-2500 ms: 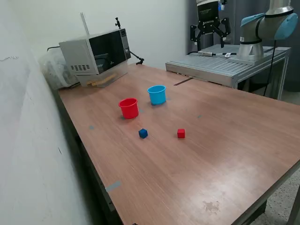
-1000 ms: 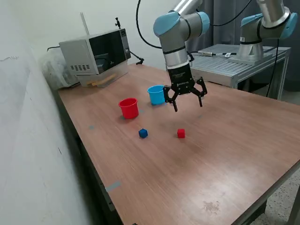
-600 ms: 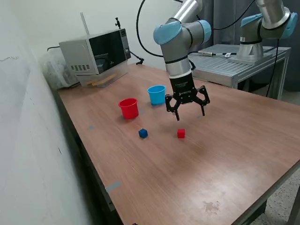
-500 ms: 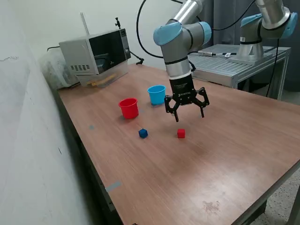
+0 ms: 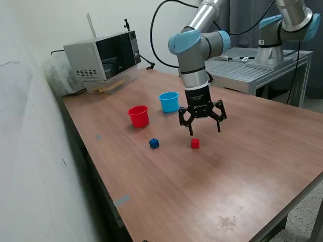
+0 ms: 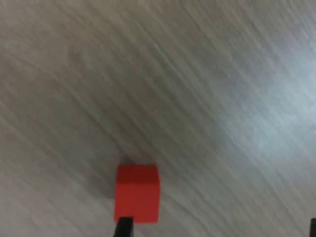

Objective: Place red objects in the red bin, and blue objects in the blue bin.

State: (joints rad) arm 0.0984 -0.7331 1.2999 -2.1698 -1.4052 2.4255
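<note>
The gripper (image 5: 204, 130) hangs wide open and empty above the red cube (image 5: 195, 143), apparently poised to straddle it.

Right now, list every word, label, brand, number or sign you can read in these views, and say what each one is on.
No text can be read in either view.
The microwave shows no legible brand; its control panel is too small to make out.
The red cup, the blue cup, the red cube and the blue cube are plain.

arm swung in from rear | jaws (image 5: 204, 129) lowered over red cube (image 5: 195, 143)
</note>
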